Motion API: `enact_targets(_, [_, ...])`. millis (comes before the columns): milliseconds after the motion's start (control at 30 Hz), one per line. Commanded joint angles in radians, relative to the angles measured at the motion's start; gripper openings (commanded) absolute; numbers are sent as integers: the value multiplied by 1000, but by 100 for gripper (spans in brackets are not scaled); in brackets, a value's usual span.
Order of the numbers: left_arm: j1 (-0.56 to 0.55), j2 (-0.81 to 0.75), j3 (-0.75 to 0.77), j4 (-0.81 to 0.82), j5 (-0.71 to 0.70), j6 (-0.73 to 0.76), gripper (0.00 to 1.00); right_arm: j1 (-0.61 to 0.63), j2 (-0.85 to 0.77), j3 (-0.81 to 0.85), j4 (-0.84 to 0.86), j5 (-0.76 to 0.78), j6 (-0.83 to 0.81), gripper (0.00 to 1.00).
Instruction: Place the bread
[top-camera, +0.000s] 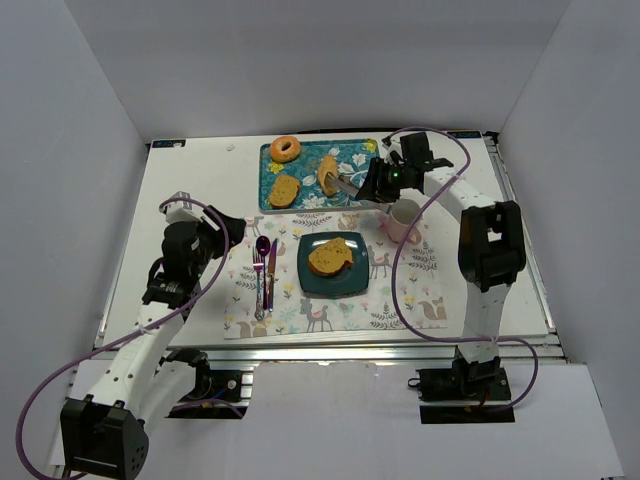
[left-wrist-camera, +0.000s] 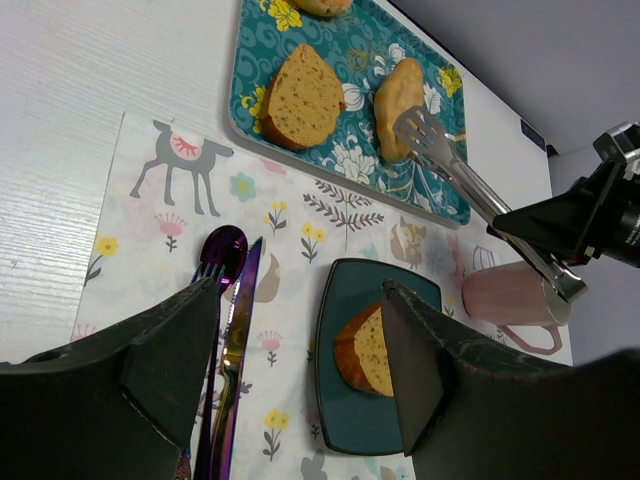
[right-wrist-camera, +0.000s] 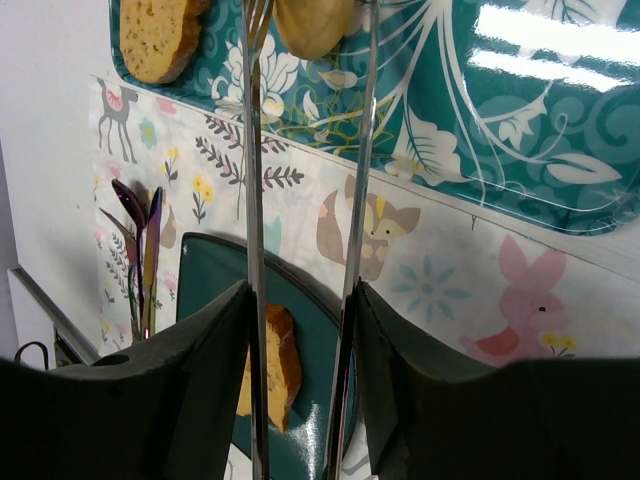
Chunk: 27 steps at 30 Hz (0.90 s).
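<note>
One piece of bread (top-camera: 327, 177), seen from above, sits between my tongs (top-camera: 347, 187) at the tray (top-camera: 305, 166); my right hand (top-camera: 371, 186) pinches the tongs. Left wrist view: my left hand (left-wrist-camera: 300, 300) is spread above the mat (left-wrist-camera: 150, 240). Right wrist view: bread between the tong tips, over the tray.

And the left gripper (left-wrist-camera: 298, 300) is hovering with jaws spread over the placemat (left-wrist-camera: 300, 200), while the right gripper (left-wrist-camera: 550, 220) is squeezing tongs (left-wrist-camera: 480, 190) around a bread piece (left-wrist-camera: 395, 95) at the tray (left-wrist-camera: 250, 65); 1 slice (left-wrist-camera: 362, 350) is lying on the plate (left-wrist-camera: 345, 285)
</note>
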Motion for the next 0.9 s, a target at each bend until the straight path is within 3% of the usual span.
enact_targets(0, [6, -1, 48, -8, -13, 5, 75, -10, 12, -14, 46, -27, 26, 49])
enact_targets(200, [6, 5, 58, -9, -15, 5, 75, -13, 20, -9, 52, -42, 29, 40])
enact_targets(433, [5, 5, 64, -11, -13, 3, 75, -30, -2, -6, 80, -102, 25, 14])
enact_targets(600, [6, 4, 58, -2, -10, 3, 75, -37, -80, 14, 83, -197, -47, 4])
enact_targets(733, [6, 2, 50, 20, -4, 2, 74, -37, -169, -21, 19, -312, -196, 0])
enact_targets(833, [5, -1, 42, 29, -1, 6, 74, -36, -267, -89, -87, -376, -427, 0])
enact_targets(867, [6, -3, 38, 32, 0, 8, 74, -36, -293, -104, -130, -379, -592, 0])
